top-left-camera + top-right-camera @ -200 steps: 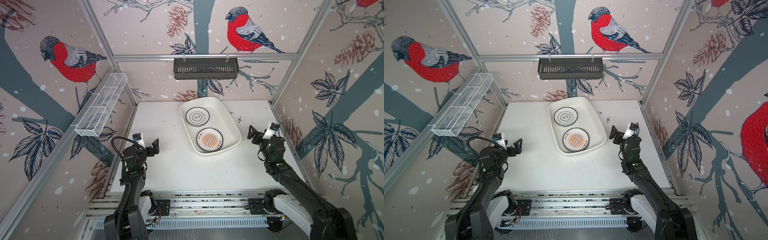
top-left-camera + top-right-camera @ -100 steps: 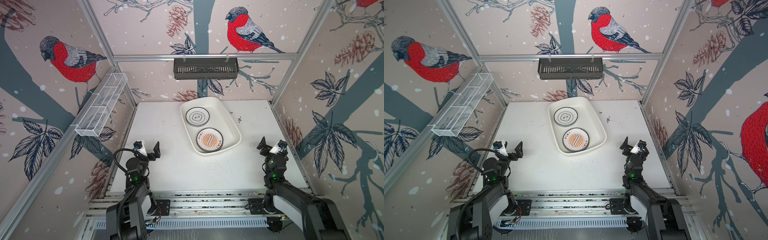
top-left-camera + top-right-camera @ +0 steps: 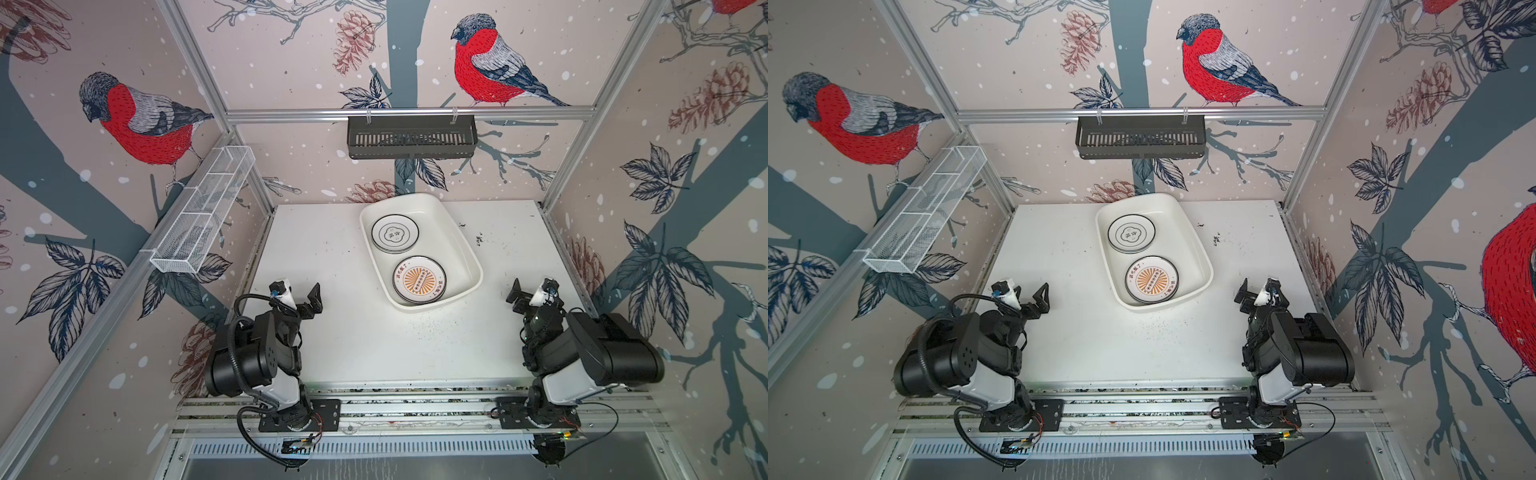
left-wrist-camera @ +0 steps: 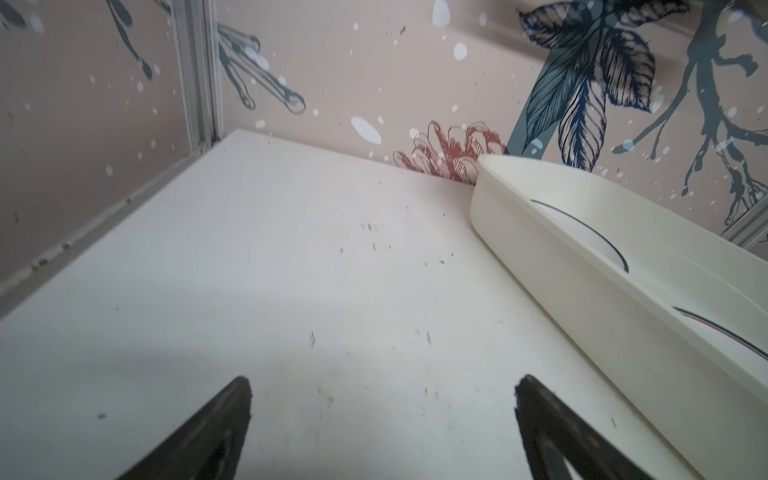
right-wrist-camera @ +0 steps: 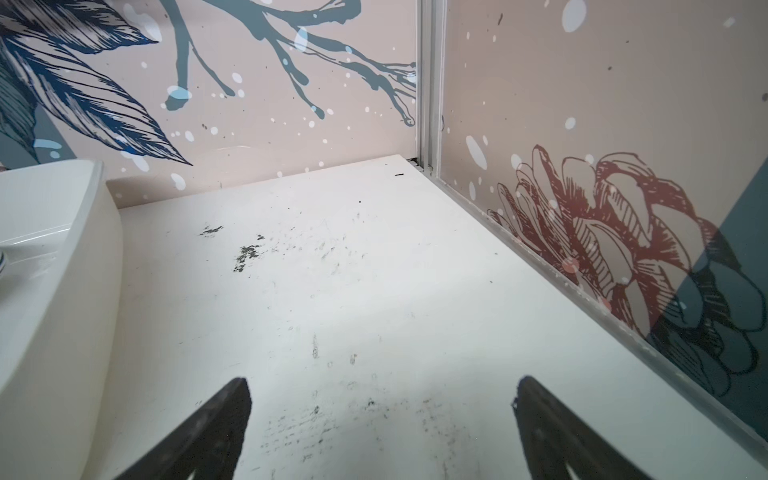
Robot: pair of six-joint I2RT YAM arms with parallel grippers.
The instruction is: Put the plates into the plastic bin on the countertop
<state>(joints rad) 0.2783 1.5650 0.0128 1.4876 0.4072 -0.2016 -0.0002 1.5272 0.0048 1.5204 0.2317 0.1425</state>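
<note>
The cream plastic bin (image 3: 454, 246) (image 3: 1185, 245) lies on the white countertop (image 3: 353, 332) at the back, right of centre. Two plates lie flat inside it: a dark-rimmed one with a central emblem (image 3: 395, 233) (image 3: 1131, 234) at the far end, and an orange sunburst one (image 3: 419, 280) (image 3: 1152, 280) at the near end. My left gripper (image 3: 298, 291) (image 4: 384, 381) is open and empty, left of the bin (image 4: 561, 270). Open and empty too, my right gripper (image 3: 532, 289) (image 5: 382, 382) hangs to the right of the bin (image 5: 62, 270).
A black slotted rack (image 3: 411, 137) hangs on the back rail. A white wire-mesh basket (image 3: 203, 216) runs along the left wall. Aluminium rails (image 3: 415, 405) edge the front, where both arm bases sit. Dark specks dot the countertop near the bin.
Both arms have drawn back toward the front edge and folded up, away from the bin. Both grippers stayed open. Bin and plates have not moved.
</note>
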